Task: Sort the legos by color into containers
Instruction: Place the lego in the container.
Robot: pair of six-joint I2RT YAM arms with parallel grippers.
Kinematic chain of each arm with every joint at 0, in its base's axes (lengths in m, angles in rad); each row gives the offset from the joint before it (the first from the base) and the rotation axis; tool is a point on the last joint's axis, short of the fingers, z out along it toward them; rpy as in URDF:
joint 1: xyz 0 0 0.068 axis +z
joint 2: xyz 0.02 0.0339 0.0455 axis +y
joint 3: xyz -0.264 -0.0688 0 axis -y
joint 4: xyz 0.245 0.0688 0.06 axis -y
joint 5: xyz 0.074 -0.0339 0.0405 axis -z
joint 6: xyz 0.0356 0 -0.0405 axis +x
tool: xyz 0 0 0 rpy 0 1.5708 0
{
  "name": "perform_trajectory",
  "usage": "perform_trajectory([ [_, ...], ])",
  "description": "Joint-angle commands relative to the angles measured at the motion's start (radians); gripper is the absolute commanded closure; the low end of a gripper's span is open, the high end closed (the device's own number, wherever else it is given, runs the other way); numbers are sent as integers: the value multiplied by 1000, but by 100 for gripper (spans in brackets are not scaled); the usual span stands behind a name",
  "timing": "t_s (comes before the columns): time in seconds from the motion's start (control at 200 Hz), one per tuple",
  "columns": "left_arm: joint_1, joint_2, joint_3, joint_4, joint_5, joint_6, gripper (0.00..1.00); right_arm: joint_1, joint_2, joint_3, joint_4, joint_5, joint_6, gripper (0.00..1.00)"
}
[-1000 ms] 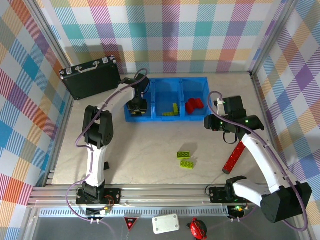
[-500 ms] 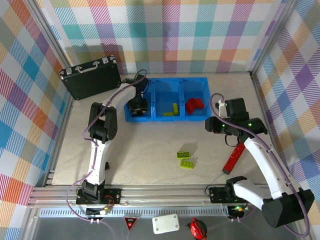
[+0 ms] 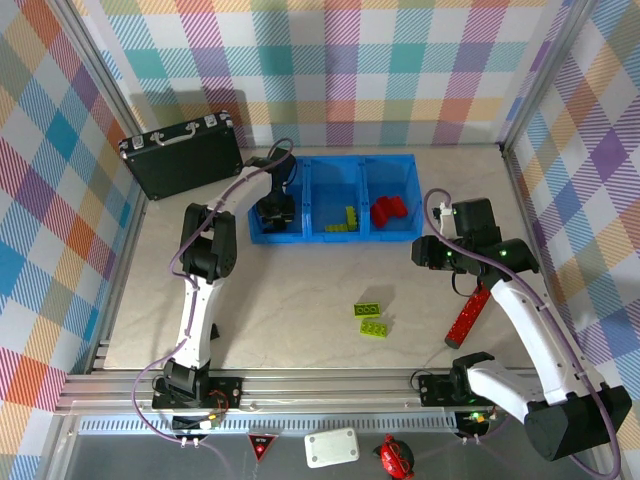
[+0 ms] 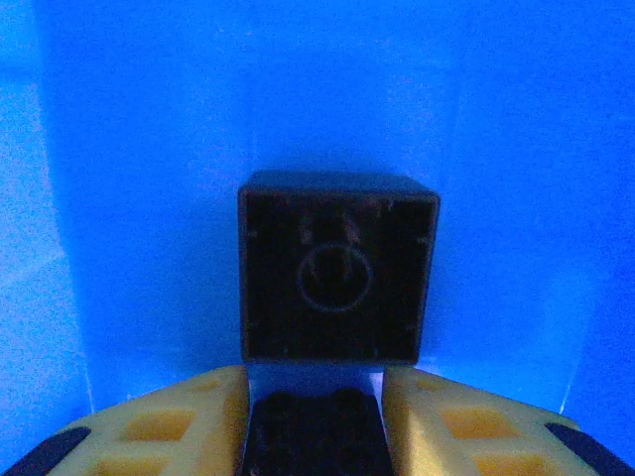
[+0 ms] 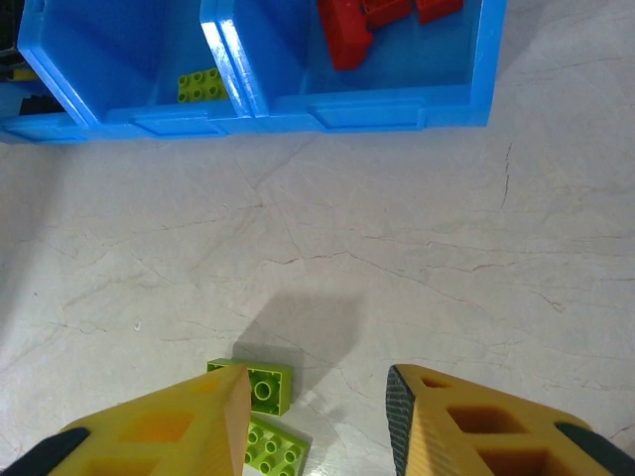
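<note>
The left fingers are down inside the left compartment of the bin, clenched on a black cube with its studs pointing ahead, toward the blue floor. A second cube lies loose just beyond it, hollow underside turned to the wrist camera. Being cubes, neither has a long axis to line up. To finish this drop well, I would release low, over bare blue beside the second cube so the two do not knock. Then lift straight up, clear of the walls, before swinging away.

The right fingers hang released over the counter with nothing between them. Two green bricks lie, one studs up and the other hollow side up, near the middle of the counter, well apart from the bin. In the wrist view they sit under the left-hand finger rather than in the gap. The bricks touch along an edge, and in the top view their long axes run roughly left to right, slightly tilted. A good pick calls for centring on one brick. Turn the wrist so the fingers close across its short width, and come down without dragging its neighbour.

The red bar lies at the right of the counter. Its long axis runs diagonally from near-left to far-right, and its far end is under the right arm. It probably wants a grip at mid-length, across its width.
</note>
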Motion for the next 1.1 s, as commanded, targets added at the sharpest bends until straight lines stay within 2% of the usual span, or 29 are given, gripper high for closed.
perform_trajectory([
  [0.0, 15, 32, 54, 1, -4, 5, 60, -5, -20, -3, -21, -10, 11, 58],
  [0.3, 16, 73, 121, -7, 2, 8, 59, -5, -30, -16, -27, -7, 14, 58],
  [0.505, 19, 60, 120, -15, 9, 5, 53, -5, -26, -17, -20, -23, 21, 58],
  [1.095, 17, -162, 30, -36, 82, 1, 51, 8, 26, -72, 24, -100, 127, 57],
])
